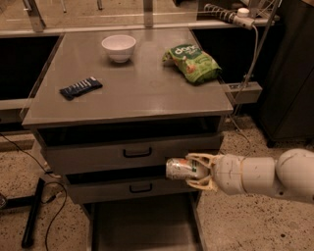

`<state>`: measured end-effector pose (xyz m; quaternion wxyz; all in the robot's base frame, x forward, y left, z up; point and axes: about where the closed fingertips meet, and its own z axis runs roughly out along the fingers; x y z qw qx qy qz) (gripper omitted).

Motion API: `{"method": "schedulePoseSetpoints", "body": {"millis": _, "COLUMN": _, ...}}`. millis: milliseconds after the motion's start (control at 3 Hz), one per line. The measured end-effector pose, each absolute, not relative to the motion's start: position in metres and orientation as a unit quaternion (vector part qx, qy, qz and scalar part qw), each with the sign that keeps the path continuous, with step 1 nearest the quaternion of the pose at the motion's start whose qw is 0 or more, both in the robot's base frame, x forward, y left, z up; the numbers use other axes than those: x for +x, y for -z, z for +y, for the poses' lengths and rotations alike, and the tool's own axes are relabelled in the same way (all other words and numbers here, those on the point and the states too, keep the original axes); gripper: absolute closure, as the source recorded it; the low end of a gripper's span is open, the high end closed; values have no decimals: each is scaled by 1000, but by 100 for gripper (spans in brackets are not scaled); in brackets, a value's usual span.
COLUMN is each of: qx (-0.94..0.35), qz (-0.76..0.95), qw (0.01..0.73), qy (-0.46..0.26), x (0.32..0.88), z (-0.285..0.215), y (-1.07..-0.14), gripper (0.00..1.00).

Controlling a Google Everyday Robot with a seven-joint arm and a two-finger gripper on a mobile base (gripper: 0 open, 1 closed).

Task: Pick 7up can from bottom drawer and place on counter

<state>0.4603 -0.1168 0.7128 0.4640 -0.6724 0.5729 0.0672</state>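
Observation:
My gripper (192, 170) reaches in from the right on a white arm and is shut on the 7up can (179, 168), a silvery can with green patches held sideways. The can hangs in front of the two shallower drawer fronts, above the open bottom drawer (142, 223), whose dark floor shows at the lower middle. The grey counter (137, 86) lies higher up, well above the can.
On the counter stand a white bowl (118, 47), a green snack bag (193, 62) at the back right and a dark flat packet (80, 87) at the left. A power strip and cables (240, 14) hang at the right. A black stand foot (33, 211) lies on the floor at the left.

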Motion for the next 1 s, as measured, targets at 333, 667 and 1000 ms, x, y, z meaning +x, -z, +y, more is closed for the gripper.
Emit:
{"method": "schedulePoseSetpoints", "body": {"millis": 333, "qx": -683, "qz": 560, "qw": 465, "qy": -56, "x": 463, "z": -116, "y": -785, "gripper": 100}}
{"method": "schedulePoseSetpoints", "body": {"millis": 667, "qx": -693, "qz": 562, "qw": 450, "qy": -39, "x": 472, "z": -107, "y": -855, "gripper": 100}}
{"method": "schedulePoseSetpoints", "body": {"millis": 1000, "qx": -690, "qz": 558, "qw": 460, "qy": -34, "x": 487, "z": -97, "y": -919, "gripper": 100}}
